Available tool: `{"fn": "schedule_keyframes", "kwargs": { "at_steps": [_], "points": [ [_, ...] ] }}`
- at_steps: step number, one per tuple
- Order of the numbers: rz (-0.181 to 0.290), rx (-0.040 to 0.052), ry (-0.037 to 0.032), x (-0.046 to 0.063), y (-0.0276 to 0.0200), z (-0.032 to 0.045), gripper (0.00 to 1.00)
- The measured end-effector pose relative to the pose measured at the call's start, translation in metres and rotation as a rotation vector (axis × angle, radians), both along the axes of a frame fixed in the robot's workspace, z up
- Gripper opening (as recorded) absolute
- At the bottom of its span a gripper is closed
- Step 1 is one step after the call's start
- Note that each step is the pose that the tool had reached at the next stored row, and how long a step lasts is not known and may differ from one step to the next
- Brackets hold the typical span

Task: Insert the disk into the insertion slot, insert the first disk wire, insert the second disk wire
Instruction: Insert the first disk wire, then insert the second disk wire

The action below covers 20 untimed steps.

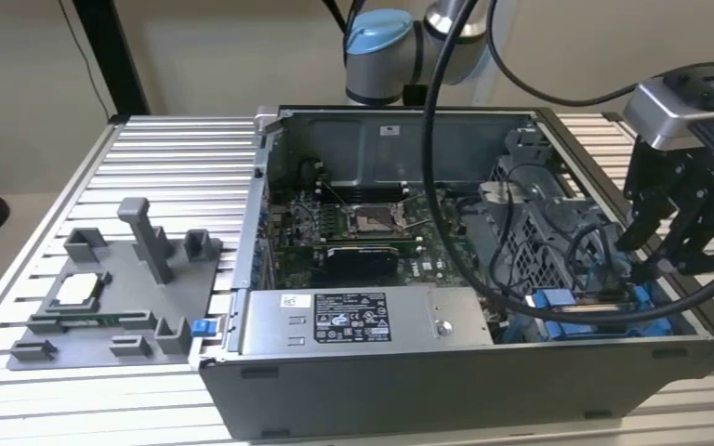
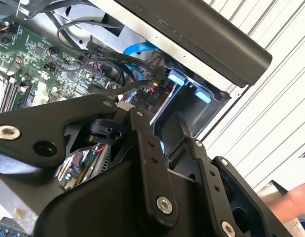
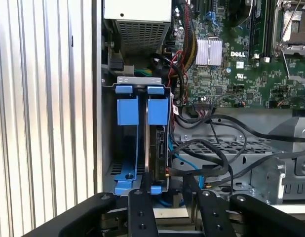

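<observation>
Hovering above the disk seated in its slot, the gripper had fingers spread; nearby black wires could snag them.

Disk, silver, clipped in blue carrier, stands on edge inside slot, at case corner on the exterior view's right. Black wire loops just beside it; plugged or not, cannot tell.
</observation>
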<state>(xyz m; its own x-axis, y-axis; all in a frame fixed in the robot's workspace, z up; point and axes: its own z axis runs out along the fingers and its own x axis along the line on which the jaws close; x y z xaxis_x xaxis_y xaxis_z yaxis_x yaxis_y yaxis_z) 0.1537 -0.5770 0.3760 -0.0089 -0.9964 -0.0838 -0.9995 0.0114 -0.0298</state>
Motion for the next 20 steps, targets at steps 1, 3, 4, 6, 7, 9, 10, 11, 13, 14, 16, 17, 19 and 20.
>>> {"fn": "schedule_keyframes", "kwargs": {
  "at_steps": [1,3,4,6,7,9,10,11,13,14,16,17,19,20],
  "points": [
    [0.0,-0.0001,0.0,0.0,0.0,0.0007,1.0],
    [0.0,0.0,0.0,0.0,0.0,0.0007,1.0],
    [0.0,0.0,0.0,0.0,0.0,0.0008,1.0],
    [0.0,-0.0001,0.0,0.0,0.0,0.0008,1.0],
    [0.0,-0.0001,0.0,0.0,0.0,0.0009,1.0],
    [0.0,-0.0001,0.0,0.0,0.0,0.0009,1.0],
    [0.0,0.0,0.0,0.0,0.0,0.0009,1.0],
    [0.0,0.0,0.0,0.0,0.0,0.0009,1.0],
    [0.0,-0.0005,0.0,0.002,0.0,0.0011,1.0],
    [0.0,-0.0003,0.0002,0.005,0.0,0.0011,1.0],
    [0.0,0.0,0.0038,0.013,0.0,0.0009,1.0],
    [0.0,-0.0001,0.0067,0.017,0.0002,0.0009,1.0],
    [0.0,0.0,0.0146,0.025,0.0011,0.0001,1.0],
    [0.0,0.0,0.02,0.028,0.0016,-0.0006,1.0]
  ]
}}
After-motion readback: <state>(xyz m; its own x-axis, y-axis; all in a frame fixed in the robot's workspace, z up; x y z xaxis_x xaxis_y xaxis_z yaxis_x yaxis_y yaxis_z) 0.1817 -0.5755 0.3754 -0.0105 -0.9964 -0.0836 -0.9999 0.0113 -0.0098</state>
